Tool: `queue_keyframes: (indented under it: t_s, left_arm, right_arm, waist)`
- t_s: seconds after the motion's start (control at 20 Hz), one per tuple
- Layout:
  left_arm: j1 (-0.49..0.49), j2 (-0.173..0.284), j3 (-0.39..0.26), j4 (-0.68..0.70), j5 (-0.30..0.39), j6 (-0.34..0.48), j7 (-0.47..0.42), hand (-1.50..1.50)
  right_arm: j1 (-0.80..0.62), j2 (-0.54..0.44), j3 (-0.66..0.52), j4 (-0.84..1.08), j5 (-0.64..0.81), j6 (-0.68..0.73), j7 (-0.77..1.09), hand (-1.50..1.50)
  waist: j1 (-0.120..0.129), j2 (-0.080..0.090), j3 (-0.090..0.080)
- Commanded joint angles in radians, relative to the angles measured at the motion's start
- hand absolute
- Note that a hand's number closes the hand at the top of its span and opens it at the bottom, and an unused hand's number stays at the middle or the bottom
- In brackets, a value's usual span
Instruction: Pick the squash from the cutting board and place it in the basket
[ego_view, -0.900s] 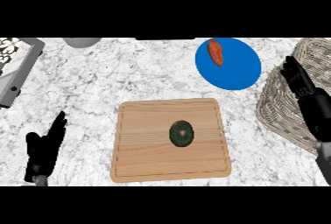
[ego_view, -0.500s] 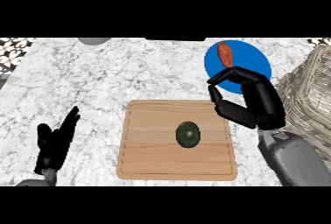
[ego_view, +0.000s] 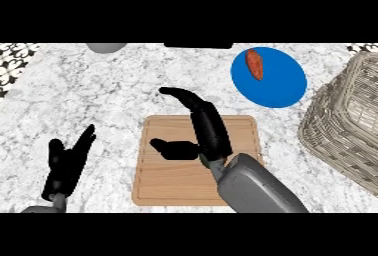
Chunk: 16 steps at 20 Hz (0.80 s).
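1. Head view: the right hand (ego_view: 201, 131), beside the basket (ego_view: 347, 120) a moment ago, is now over the cutting board (ego_view: 170, 185), covering the spot where the squash lay.
2. Its fingers are spread, thumb apart; the squash is hidden, so a grasp looks imminent, not made.
3. The left hand (ego_view: 65, 165) rests open at lower left.

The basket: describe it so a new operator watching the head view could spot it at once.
Start at the wooden cutting board in the middle of the marble counter and look right. Past the blue plate with its orange vegetable, the basket runs off the view's right edge. It is the only woven thing, pale tan with tall ribbed walls.
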<state>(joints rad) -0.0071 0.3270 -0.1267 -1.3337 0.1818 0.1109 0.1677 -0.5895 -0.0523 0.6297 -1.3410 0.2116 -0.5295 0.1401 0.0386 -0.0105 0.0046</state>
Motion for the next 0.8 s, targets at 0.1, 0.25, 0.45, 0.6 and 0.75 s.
queue_keyframes:
  t_s: [0.1, 0.25, 0.45, 0.6, 0.75]
  left_arm:
    - [0.078, 0.007, 0.008, 0.017, 0.028, -0.009, 0.063, 0.0]
    - [0.097, 0.011, 0.018, 0.01, 0.031, -0.004, 0.071, 0.0]
    - [0.121, -0.014, 0.012, 0.002, 0.009, 0.037, 0.068, 0.0]
    - [0.153, -0.013, 0.011, -0.022, 0.02, 0.018, 0.053, 0.0]
    - [0.141, -0.009, 0.022, -0.002, 0.023, 0.007, 0.04, 0.0]
  right_arm:
    - [-0.171, -0.132, 0.038, 0.113, 0.283, 0.013, 0.359, -1.5]
    - [-0.275, -0.173, 0.069, 0.076, 0.341, 0.169, 0.549, -1.5]
    - [-0.4, -0.238, 0.056, -0.057, 0.303, 0.43, 0.739, -1.5]
    - [-0.472, -0.234, 0.048, -0.124, 0.217, 0.627, 0.883, -1.5]
    - [-0.5, -0.229, 0.017, -0.181, 0.079, 0.802, 0.997, -1.5]
  waist:
    - [-0.051, -0.023, -0.015]
    - [-0.068, -0.031, -0.015]
    - [-0.091, -0.031, -0.011]
    - [-0.082, -0.033, -0.01]
    - [-0.084, -0.018, -0.009]
